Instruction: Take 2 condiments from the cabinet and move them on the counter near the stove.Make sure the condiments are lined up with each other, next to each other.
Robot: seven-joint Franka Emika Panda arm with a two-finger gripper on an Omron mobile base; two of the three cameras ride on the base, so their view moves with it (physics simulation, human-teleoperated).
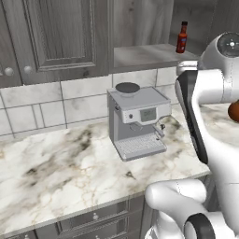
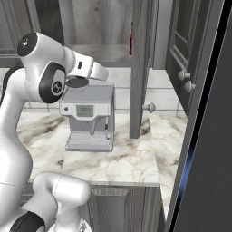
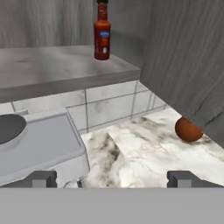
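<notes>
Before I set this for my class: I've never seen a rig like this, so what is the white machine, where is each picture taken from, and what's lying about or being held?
It is a white robot arm in a rendered kitchen. Two pictures come from cameras behind it, left and right. The third looks along its gripper, whose two dark tips stand wide apart, holding nothing. A dark red sauce bottle stands upright on the open cabinet shelf. Below, a silver coffee machine sits on the marble counter. An orange-brown round thing lies on the counter beside the open cabinet door; I cannot tell what it is.
</notes>
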